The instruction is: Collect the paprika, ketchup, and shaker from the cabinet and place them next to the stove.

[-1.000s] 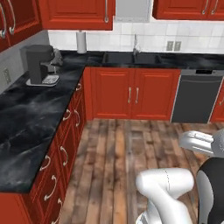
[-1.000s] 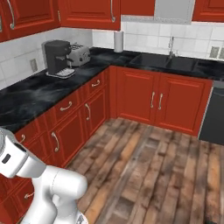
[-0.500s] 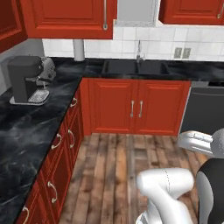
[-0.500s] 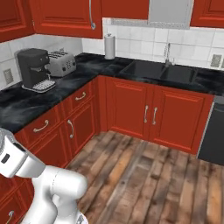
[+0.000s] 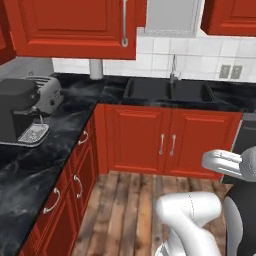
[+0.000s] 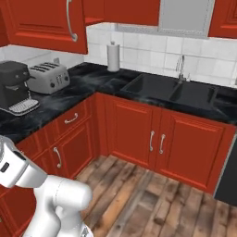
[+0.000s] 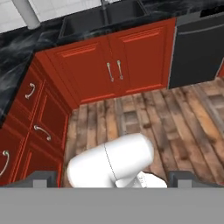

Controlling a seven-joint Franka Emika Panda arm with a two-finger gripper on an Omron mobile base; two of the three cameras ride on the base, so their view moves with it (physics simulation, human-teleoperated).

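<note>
Item: kitchen corner, approach stage.

Cabinet (image 5: pixel 75 27): red wall unit at 11 o'clock in the left base view, door shut, long silver handle (image 5: pixel 124 22) on its right edge. You see the same door at 11 o'clock in the right base view (image 6: pixel 41 21). Paprika, ketchup and shaker: presumably behind that door; you cannot confirm it from here.

Table (image 5: pixel 30 165): black marble, running along 9 o'clock. It carries a coffee machine (image 5: pixel 20 112) and, just behind it, a toaster (image 5: pixel 47 92). A paper roll (image 6: pixel 113 56) stands at the back corner, and the sink (image 6: pixel 173 90) sits to its right.

Tool (image 7: pixel 111 181): tips spread wide at 6 o'clock in the hand view, pinching nothing, looking down at the wooden floor (image 7: pixel 175 131) and the dishwasher (image 7: pixel 199 48).

Step in hand, as you may judge it: getting to the cabinet; nothing collected.

Next move calls for: raising the tool to the handle, closing across it, and pulling the door outward on its hinge arc. Leave room for the swing.
</note>
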